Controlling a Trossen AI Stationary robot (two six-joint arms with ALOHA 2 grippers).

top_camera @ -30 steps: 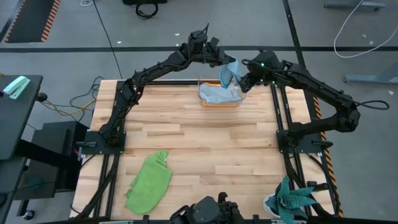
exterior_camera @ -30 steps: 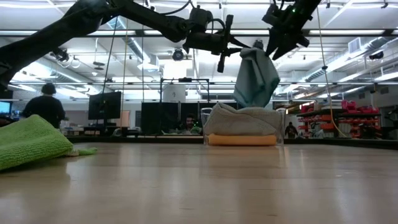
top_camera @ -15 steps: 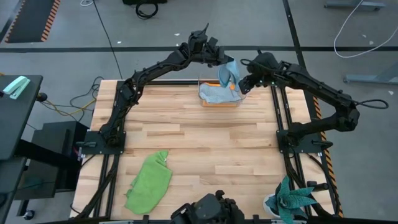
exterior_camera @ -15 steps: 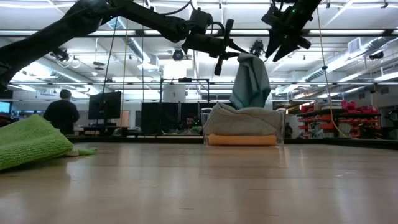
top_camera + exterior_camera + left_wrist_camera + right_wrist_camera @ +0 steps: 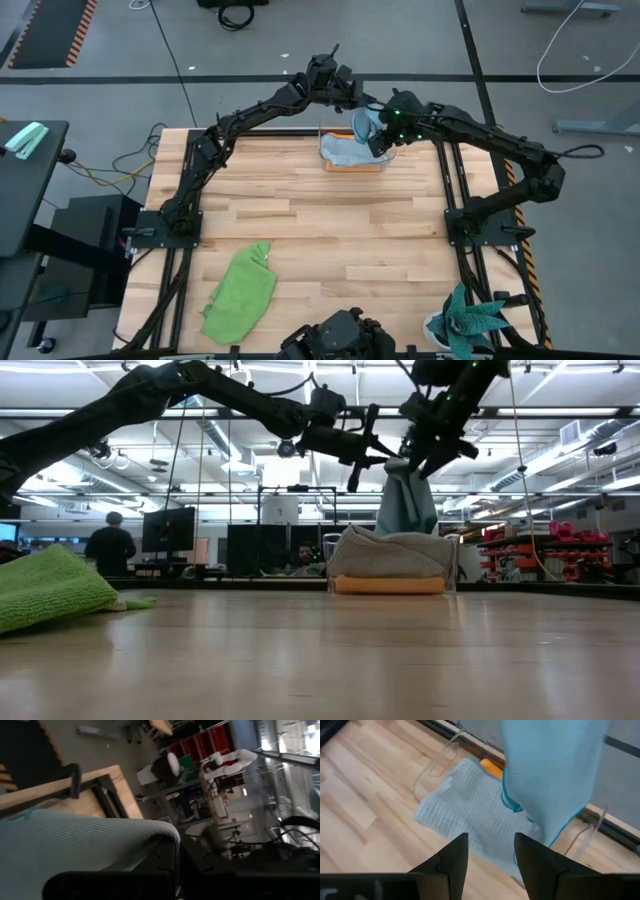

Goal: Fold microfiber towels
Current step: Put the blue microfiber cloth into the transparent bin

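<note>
The left gripper (image 5: 352, 98) is pressed shut on the top edge of the light blue towel (image 5: 405, 500), holding it up so it hangs over the clear plastic box (image 5: 352, 150) at the table's (image 5: 300, 220) 12 o'clock edge. In the left wrist view the blue cloth (image 5: 75, 840) lies pinched between that arm's dark fingers (image 5: 160, 865).

The right gripper (image 5: 381, 140) hovers just beside the hanging towel, on its 3 o'clock side, with fingers (image 5: 452, 857) partly open and nothing between them — the blue cloth hangs ahead of them in the right wrist view (image 5: 550, 775).

Inside the box, the grey towel (image 5: 345, 152) lies heaped on top of the orange-yellow towel (image 5: 390, 585), which shows as a strip beneath it.

The lime green towel (image 5: 240, 292) lies crumpled near the table's 7 o'clock corner, well apart from the box. A teal plant (image 5: 470, 322) sits at the 5 o'clock corner.
</note>
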